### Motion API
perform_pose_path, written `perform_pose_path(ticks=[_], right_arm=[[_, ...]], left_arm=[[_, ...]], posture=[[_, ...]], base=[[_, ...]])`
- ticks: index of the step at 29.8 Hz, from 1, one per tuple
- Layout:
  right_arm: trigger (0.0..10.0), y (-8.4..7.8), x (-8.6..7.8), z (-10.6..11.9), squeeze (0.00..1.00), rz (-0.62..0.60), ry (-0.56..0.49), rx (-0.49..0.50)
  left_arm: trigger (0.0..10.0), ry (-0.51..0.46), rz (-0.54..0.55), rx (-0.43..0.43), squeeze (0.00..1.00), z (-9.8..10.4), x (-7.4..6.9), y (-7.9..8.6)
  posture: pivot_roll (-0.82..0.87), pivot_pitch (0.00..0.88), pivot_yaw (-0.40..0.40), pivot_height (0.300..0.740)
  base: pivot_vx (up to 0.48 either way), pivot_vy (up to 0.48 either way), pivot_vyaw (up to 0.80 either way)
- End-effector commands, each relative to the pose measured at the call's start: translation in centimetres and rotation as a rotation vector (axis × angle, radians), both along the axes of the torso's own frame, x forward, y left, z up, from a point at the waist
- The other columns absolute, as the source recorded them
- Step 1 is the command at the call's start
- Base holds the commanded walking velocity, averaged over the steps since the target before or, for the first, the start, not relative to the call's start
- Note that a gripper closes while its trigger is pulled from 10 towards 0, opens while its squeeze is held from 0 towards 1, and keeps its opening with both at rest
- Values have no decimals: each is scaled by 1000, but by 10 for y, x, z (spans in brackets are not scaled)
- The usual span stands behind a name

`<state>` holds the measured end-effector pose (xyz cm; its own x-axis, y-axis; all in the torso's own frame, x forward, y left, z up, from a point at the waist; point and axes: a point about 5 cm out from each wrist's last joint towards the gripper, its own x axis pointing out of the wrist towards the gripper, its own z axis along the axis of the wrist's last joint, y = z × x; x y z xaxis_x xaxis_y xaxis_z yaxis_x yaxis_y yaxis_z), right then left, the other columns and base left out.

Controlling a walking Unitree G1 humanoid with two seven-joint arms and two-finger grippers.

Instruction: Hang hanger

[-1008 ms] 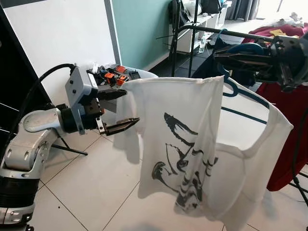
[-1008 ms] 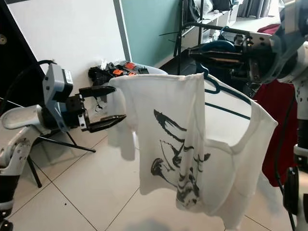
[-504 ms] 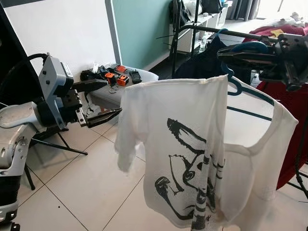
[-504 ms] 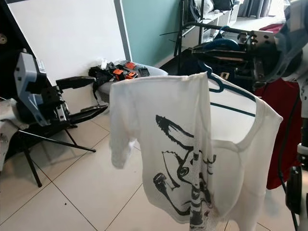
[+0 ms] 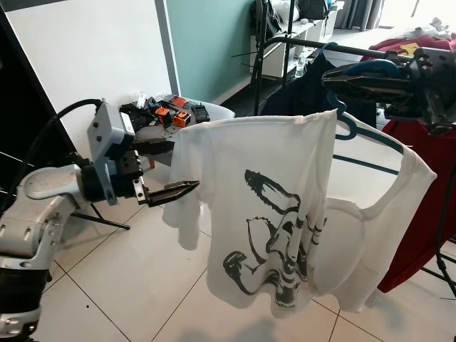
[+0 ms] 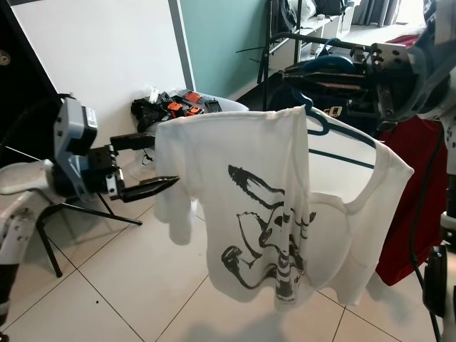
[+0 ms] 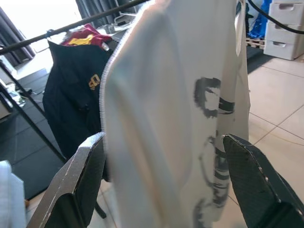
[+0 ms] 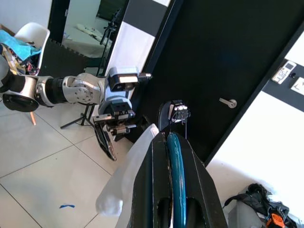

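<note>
Right pincer [image 5: 349, 77] pinches the teal plastic hanger [image 5: 356, 128] bearing the white printed T-shirt [image 5: 285, 214]; left pincer [image 5: 174, 169] spread. Lift the hook squarely over the black rail [image 5: 356, 50].

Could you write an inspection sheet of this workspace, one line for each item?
Surface: white tiled floor.
Job's things: teal plastic hanger carrying a white printed T-shirt; black clothes rail beyond.
Clutter: black and orange gear heaped by the wall.
Grippers: right gripper shut on the hanger; left gripper open at the shirt's sleeve.
Cables: black cable on the left arm.
Surroundings: dark garment, red garment on the rail.
</note>
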<state>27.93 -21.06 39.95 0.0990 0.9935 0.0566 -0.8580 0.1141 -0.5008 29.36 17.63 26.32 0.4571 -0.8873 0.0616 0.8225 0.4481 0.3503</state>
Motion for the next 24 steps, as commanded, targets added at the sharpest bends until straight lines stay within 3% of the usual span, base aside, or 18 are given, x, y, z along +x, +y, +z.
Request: perform_pose_path(ticks=[1, 2, 3, 4, 10, 24], right_arm=[[0, 1, -8, 11, 0, 28, -56, 18], [0, 1, -8, 11, 0, 28, -56, 18], [0, 2, -9, 12, 0, 33, -58, 20], [0, 2, -9, 12, 0, 36, -59, 21], [0, 2, -10, 12, 0, 40, -60, 23], [0, -9, -6, 6, 0, -44, -41, 25]], left_arm=[[10000, 22, 11, 0, 0, -5, 3, -1], [10000, 22, 11, 0, 0, -5, 3, -1], [2000, 25, 26, -5, 0, -6, 5, -1], [0, 21, 45, -5, 0, -6, 6, 0], [0, 8, 84, -3, 0, -3, 9, 5], [0, -52, 227, 5, 0, 13, 11, 40]], posture=[[-105, 36, 68, 740], [-105, 36, 68, 740], [-105, 34, 68, 740], [-105, 33, 67, 740], [-102, 30, 67, 740], [-96, 36, 65, 740]], base=[[0, 0, 0], [0, 0, 0], [0, 0, 0], [0, 0, 0], [0, 0, 0], [0, 0, 0]])
